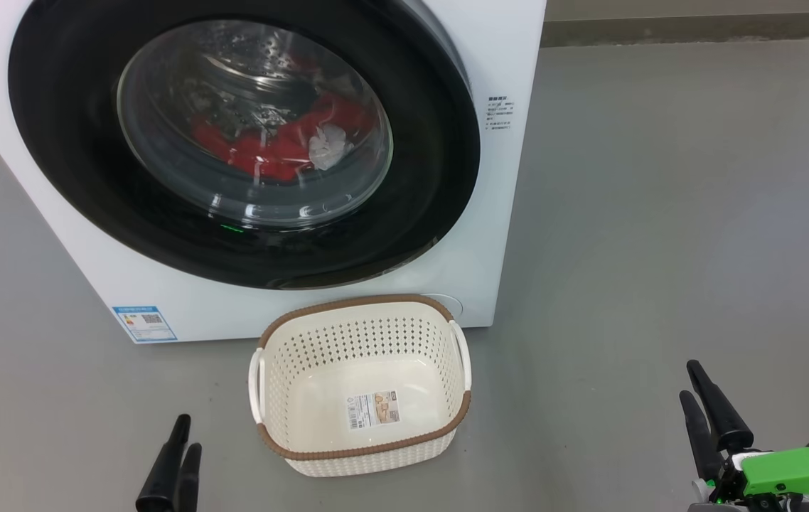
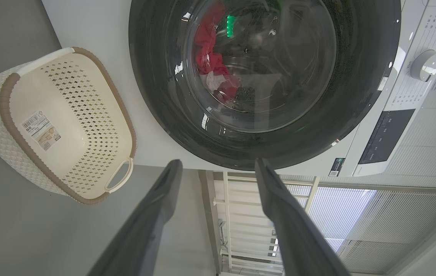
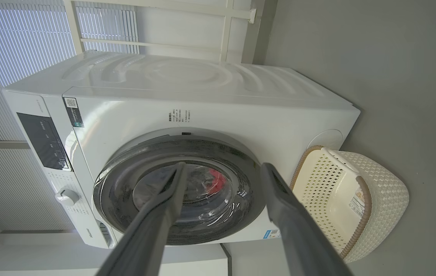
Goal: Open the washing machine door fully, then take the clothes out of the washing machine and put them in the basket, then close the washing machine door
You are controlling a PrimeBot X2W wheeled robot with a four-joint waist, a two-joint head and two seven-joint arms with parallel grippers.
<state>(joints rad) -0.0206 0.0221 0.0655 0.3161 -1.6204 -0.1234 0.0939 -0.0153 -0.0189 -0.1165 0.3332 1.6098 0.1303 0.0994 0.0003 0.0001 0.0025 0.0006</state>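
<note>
Left end effector [image 1: 188, 434]: low at the head view's bottom edge, over the floor [image 1: 660, 213]. Its two dark fingers [image 2: 156, 214] are spread, with nothing between them. It is near the basket's left front corner but apart from it.

Right end effector [image 1: 689, 380]: at the lower right, fingers spread, holding nothing. It is well apart from the basket, with open grey floor on every side.

Basket [image 1: 376, 341]: upright on the floor between the two end effectors. Brown rim, white side handles, paper sticker [image 1: 374, 408] on its inner bottom. Its back rim is just beside the washing machine's lower front edge; whether they touch cannot be told.

Washing machine [image 1: 56, 235]: white box on the floor, directly behind the basket. Blue label [image 1: 143, 322] at its lower left corner. Its right edge gives onto a wide stretch of floor running to the wall base.

Washing machine door [image 1: 70, 156]: slightly ajar, its right side a little off the front. Its black rim reaches nearly to the cabinet's right edge.

Clothes [image 1: 269, 153]: red heap inside the drum, seen through the glass, with a white cloth piece [image 1: 330, 146] at its right side.
</note>
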